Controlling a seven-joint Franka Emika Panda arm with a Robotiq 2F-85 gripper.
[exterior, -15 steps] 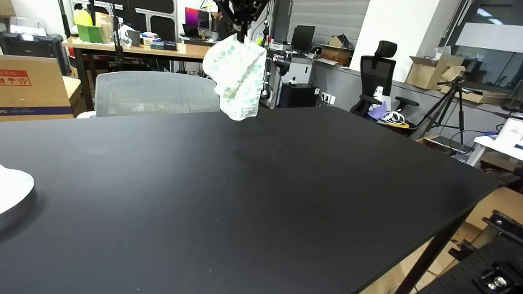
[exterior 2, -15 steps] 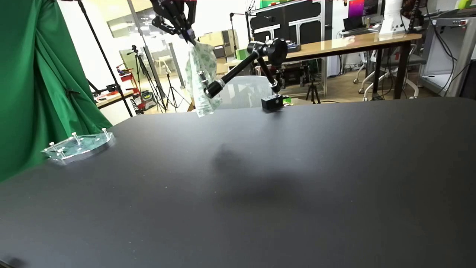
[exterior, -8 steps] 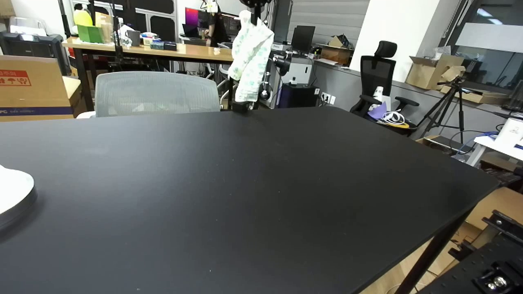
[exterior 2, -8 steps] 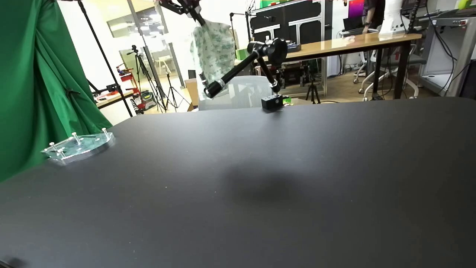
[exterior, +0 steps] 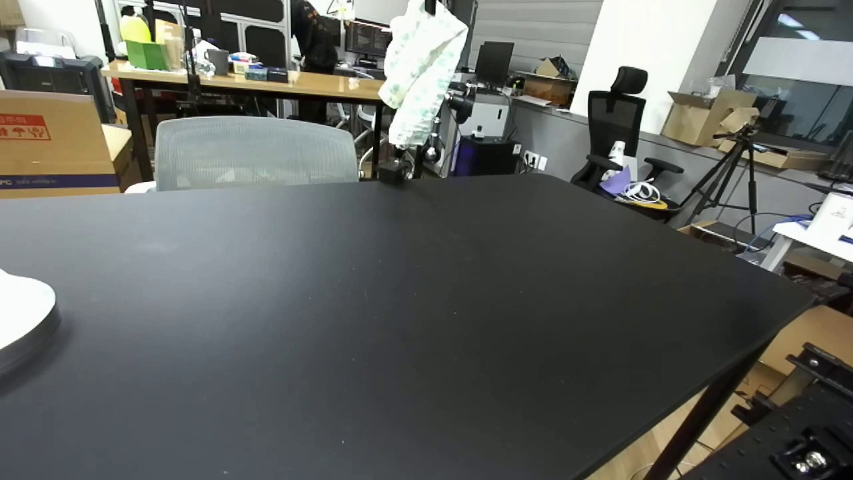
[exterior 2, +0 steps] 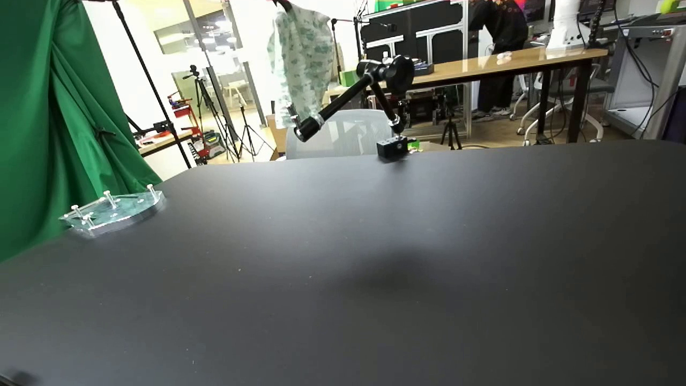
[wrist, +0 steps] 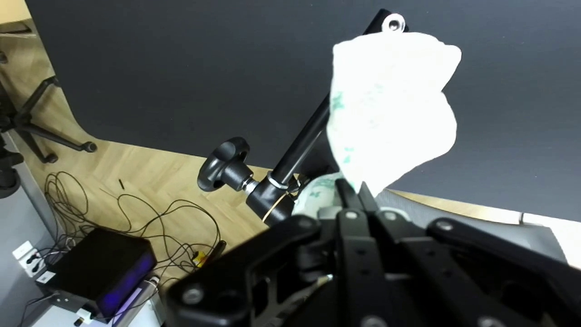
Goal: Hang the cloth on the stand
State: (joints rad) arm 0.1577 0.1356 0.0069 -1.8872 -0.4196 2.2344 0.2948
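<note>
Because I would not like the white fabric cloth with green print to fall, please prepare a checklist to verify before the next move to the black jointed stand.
1. Black two-finger gripper shut on the white fabric cloth with green print: ok.
2. Cloth clear of the flat black table in both exterior views: ok.
3. Block-shaped base of the black jointed stand resting on the table: ok.
4. Cloth draped over the stand's slanted rod: not ok, it hangs from the gripper.
5. Gap between cloth and rod: cannot tell, they overlap in the wrist view.
</note>
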